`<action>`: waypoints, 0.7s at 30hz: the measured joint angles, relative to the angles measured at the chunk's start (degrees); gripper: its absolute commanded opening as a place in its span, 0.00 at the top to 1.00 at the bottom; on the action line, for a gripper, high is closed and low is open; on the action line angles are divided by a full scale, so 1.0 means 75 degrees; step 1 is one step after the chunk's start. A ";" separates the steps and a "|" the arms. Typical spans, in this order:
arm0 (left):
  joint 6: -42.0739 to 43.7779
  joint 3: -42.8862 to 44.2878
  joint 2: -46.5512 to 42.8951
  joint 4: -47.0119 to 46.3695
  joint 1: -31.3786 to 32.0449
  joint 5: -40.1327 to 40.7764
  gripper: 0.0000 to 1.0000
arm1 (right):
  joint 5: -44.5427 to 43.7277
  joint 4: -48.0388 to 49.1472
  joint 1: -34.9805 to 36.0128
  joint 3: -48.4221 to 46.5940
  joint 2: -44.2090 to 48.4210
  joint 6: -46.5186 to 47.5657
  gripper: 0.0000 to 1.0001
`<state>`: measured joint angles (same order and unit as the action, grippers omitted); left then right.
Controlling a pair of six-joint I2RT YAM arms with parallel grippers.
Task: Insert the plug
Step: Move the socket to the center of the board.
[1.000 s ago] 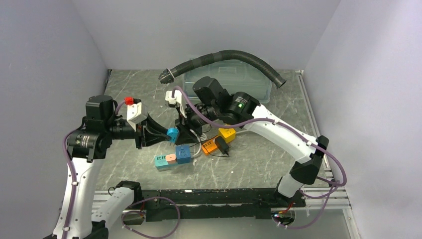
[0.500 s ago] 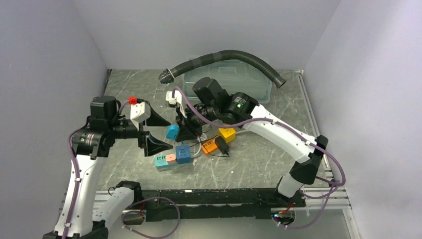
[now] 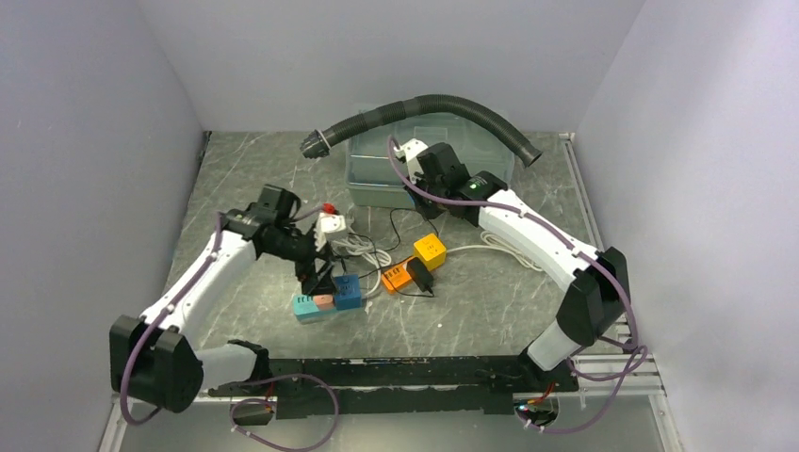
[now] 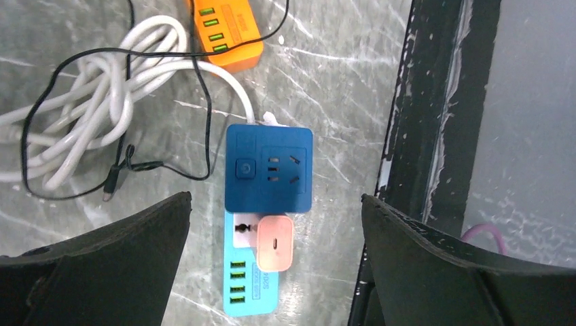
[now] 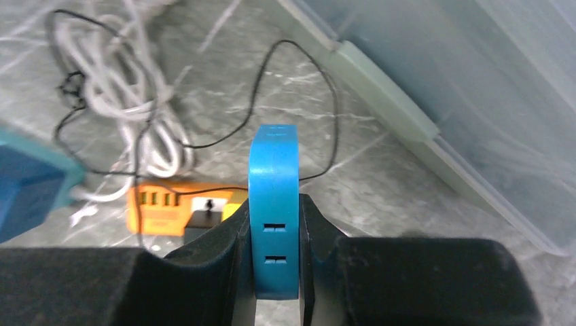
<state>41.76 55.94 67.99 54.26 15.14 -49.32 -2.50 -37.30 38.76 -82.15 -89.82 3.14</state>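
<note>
My right gripper [image 5: 274, 272] is shut on the blue plug [image 5: 274, 204], which stands upright between its fingers with two slots facing the camera. It hangs above the table beside the clear bin [image 5: 435, 129]. My left gripper [image 4: 275, 261] is wide open with nothing in it, above the teal power strip [image 4: 248, 293]. A pink charger [image 4: 274, 242] sits in that strip, and a dark blue socket cube [image 4: 269, 168] adjoins it. In the top view the left gripper [image 3: 318, 268] hovers just behind the strip [image 3: 303, 306] and the cube [image 3: 347, 290]. The plug is hidden there.
An orange strip [image 3: 396, 276] with a black adapter [image 3: 419, 273] and a yellow cube [image 3: 431, 250] lie mid-table. A coiled white cable [image 4: 102, 102] and a thin black wire lie beside the sockets. A black hose [image 3: 424, 105] arches over the bin [image 3: 443, 155]. A black rail [image 4: 421, 136] edges the table.
The left gripper let go of the blue plug, opened wide and came down over the teal strip. The right gripper closed on the plug and carried it back toward the bin.
</note>
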 measured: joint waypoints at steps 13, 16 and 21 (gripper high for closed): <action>-0.0058 0.0388 0.1970 -0.1005 0.1766 0.1988 0.00 | -0.2183 0.0921 -0.0157 0.1064 -0.0513 -0.0382 1.00; -0.0023 0.0481 0.2098 -0.1023 0.1862 0.1979 0.04 | -0.2296 0.1014 -0.0160 0.1518 -0.0504 -0.0574 1.00; 0.0157 0.0487 0.2119 -0.0950 0.1912 0.1871 0.19 | -0.2291 0.1052 -0.0157 0.2192 -0.0379 -0.0965 1.00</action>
<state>42.94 59.59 83.88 47.13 29.47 -35.29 -19.68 -29.41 37.58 -65.71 -92.66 -4.10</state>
